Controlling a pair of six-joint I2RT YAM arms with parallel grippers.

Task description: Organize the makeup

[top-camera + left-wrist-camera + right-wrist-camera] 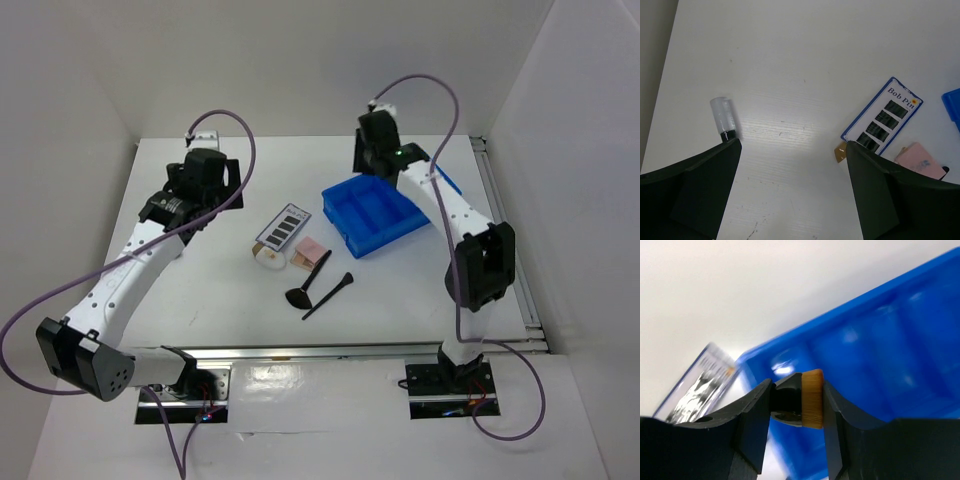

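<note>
my right claw (796, 390) is clamped on a stubby brush (807, 399) with a black body and a flat orange-tan bristle end, pinched between both fingers. the blue tray (880, 355) fills the wrist view behind it, compartments blurred; can't tell if the brush touches it. top view puts the right claw (372, 150) at the tray's far left corner. my left claw (792, 145) is spread wide with nothing between the fingers, hanging over bare counter (220, 300) at the far left. a clear tube (722, 116) with a black end lies on the counter right by its left finger. rest of the makeup sits mid-counter, left of the tray: bob pin card (283, 227) flat and angled, white sponge (268, 257) with a tan base just beside the card's near end, pink compact (312, 250) just right of the sponge, and two black brushes (312, 275) lying diagonal near the compact, one with a wide head, the other thinner, close together. tray compartments look empty from above.
</note>
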